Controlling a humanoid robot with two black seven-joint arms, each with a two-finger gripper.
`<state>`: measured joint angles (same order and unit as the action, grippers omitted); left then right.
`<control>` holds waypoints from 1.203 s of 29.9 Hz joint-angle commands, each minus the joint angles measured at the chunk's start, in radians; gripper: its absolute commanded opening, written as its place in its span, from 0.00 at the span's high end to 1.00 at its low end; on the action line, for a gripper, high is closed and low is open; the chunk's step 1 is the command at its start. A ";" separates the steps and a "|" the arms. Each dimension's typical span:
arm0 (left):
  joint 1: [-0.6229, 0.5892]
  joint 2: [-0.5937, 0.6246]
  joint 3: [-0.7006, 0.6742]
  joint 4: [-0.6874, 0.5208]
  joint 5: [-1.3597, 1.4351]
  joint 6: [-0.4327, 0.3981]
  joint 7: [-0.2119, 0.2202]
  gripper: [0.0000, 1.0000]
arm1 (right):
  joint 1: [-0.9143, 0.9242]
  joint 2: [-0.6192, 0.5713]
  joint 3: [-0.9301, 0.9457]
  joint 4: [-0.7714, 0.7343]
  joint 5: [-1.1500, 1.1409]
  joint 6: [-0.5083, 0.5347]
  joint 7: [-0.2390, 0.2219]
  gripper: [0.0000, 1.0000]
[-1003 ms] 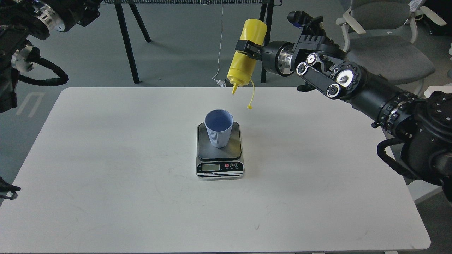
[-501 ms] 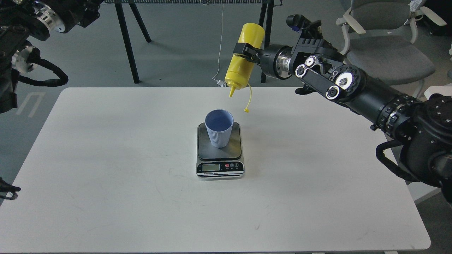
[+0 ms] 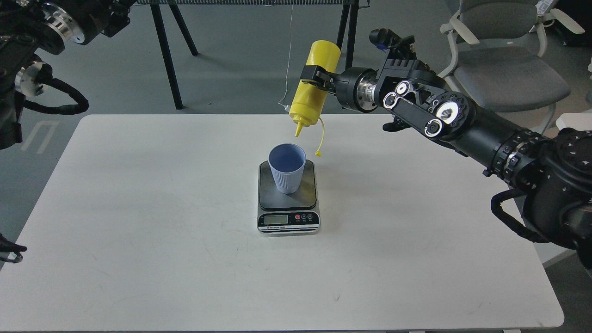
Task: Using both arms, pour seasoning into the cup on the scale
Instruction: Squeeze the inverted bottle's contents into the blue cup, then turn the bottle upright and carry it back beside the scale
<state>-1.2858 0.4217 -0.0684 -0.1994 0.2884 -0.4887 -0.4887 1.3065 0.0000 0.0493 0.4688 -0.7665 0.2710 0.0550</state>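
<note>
1. The bench (image 3: 138, 240) spreads wide and mostly bare below the right end effector (image 3: 315, 79), leaving open room all round.
2. Scale (image 3: 287, 203) and cup (image 3: 287, 167) sit below it, slightly left.
3. It grips the upside-down bottle (image 3: 312, 95), which has moved left and lower, nozzle nearing the rim: pouring seems close.
4. The left end effector is partly in sight.

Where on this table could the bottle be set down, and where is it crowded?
Bare table lies left of the scale, right of it, and along the near edge. The middle is crowded: the cup stands on the scale, with the right hand holding the seasoning bottle nozzle-down above it.
</note>
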 commanded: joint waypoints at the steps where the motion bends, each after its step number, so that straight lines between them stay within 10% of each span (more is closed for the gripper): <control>1: 0.000 0.000 -0.001 0.000 0.000 0.000 0.000 0.00 | -0.004 0.000 0.000 0.002 0.016 -0.001 -0.001 0.71; 36: 0.002 -0.003 0.001 0.000 0.000 0.000 0.000 0.00 | -0.035 0.000 0.023 -0.005 0.021 -0.006 0.000 0.70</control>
<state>-1.2839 0.4188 -0.0675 -0.1994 0.2884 -0.4887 -0.4887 1.2673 0.0000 0.0488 0.4691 -0.7493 0.2625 0.0553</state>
